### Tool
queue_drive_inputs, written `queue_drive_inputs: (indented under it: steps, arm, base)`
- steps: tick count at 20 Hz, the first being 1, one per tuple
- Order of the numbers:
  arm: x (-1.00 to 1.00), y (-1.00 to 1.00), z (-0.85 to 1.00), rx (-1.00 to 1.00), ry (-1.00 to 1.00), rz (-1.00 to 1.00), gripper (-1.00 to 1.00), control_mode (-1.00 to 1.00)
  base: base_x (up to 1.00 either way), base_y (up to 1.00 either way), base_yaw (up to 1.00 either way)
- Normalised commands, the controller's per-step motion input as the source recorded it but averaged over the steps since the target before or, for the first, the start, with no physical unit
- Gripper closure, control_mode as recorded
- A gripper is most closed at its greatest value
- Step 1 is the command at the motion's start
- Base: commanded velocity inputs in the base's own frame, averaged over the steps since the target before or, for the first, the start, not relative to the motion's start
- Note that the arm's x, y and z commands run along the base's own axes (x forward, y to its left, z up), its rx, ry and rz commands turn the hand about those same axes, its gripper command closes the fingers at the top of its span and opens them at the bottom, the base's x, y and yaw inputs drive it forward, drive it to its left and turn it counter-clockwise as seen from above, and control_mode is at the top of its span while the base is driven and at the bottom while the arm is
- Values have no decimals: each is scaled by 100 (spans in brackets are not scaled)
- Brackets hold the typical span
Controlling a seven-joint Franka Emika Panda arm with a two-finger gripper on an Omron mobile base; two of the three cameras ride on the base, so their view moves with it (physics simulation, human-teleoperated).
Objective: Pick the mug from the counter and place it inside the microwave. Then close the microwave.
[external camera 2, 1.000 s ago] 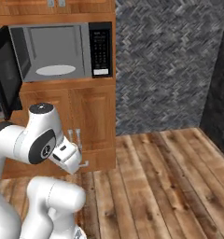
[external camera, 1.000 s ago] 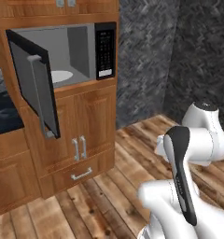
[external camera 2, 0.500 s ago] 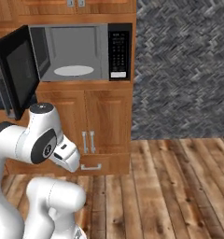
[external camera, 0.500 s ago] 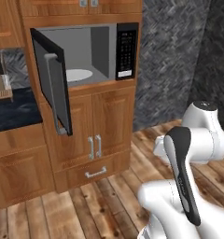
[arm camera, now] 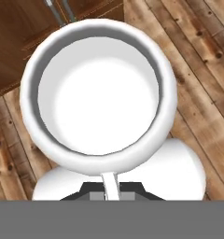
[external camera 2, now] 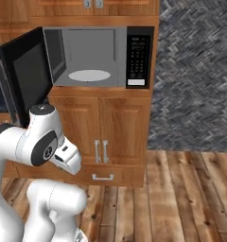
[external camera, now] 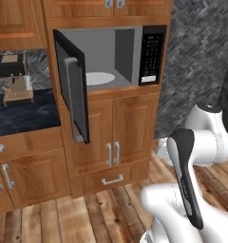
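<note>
In the hand view I look straight down into the plain white mug [arm camera: 100, 93], which hangs above the wooden floor. My gripper [arm camera: 110, 190] is shut on the mug's thin handle at the lower edge of that view. The microwave [external camera: 135, 52] is built into the wooden cabinets. Its black door [external camera: 73, 90] swings open to the left, and the round light-grey turntable [external camera: 99, 78] lies bare inside. The right base view shows the microwave [external camera 2: 136, 52] almost head-on. The black marble counter [external camera: 21, 114] lies left of it.
A brown-and-black coffee machine [external camera: 14, 78] stands at the back of the counter. Lower cabinets with silver handles [external camera: 111, 154] sit under the microwave. A dark patterned wall [external camera 2: 196, 75] rises to the right. Wooden floor [external camera 2: 181, 198] spreads in front.
Both base views have shifted, so the base has driven: the microwave now sits nearer and more central, and the counter with the coffee machine has come into the left base view.
</note>
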Motion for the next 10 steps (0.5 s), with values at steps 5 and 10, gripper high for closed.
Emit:
queue_drive_inputs:
  steps: [5,10]
  arm:
    - [0,0,0,0,0,0,100,100]
    - [0,0,0,0,0,0,100,100]
  base:
    - [68,-27,28]
    - [35,-60,18]
